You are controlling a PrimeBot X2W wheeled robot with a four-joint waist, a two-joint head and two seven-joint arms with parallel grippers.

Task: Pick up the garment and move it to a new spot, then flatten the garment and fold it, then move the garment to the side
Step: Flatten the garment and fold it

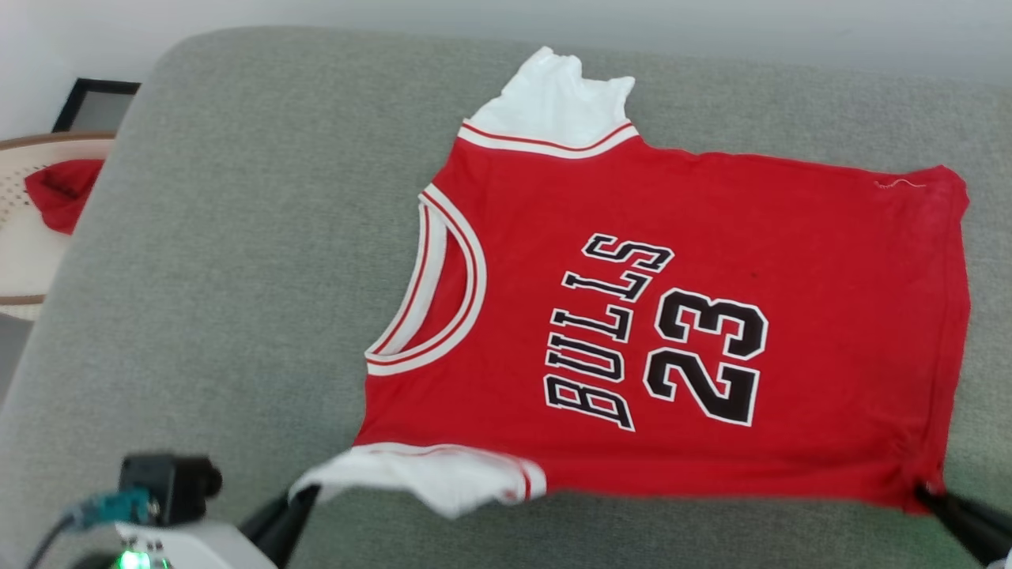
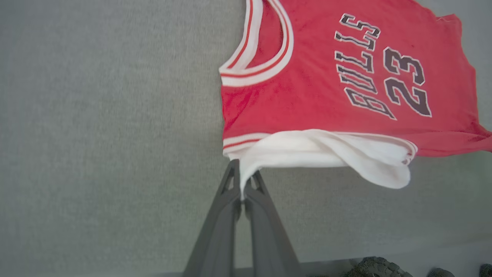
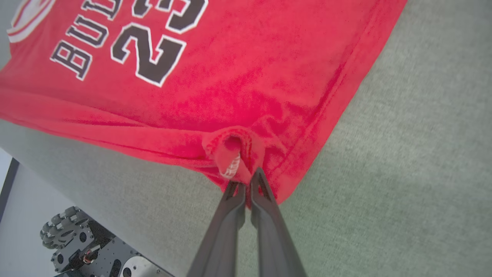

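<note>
1. A red garment (image 1: 711, 237) lettered "BULLS 23" lies spread face up on a grey cushion (image 1: 237, 237). Its neck opening (image 1: 431, 292) is toward the robot's left and its hem toward the right.
2. The left gripper (image 1: 307, 496), at the lower left of the head view, has its two dark fingers pressed together on the edge of the white near sleeve (image 1: 427, 474). The left wrist view shows the cloth pinched between the tips, with the rest of the sleeve sagging in a loose fold to one side.
3. The right gripper (image 1: 927, 494), at the lower right, is likewise closed. Its fingers are clamped on the garment's near hem corner (image 3: 234, 154), where the red fabric bunches into a small pucker just above the tips.
4. Between the two grips, the garment's near edge runs in a nearly straight line along the front of the cushion.
5. The far sleeve (image 1: 553, 103), white and edged with thin red and white stripes, lies on the cushion at the top of the head view, its end slightly crumpled.
6. Off the cushion to the left, a red cloth (image 1: 59, 194) rests on a pale round woven surface (image 1: 24, 261). A dark frame (image 1: 95, 103) stands by the wall behind it.
7. A studded wheel (image 3: 57, 231) of the robot's base shows below the cushion's edge in the right wrist view.
</note>
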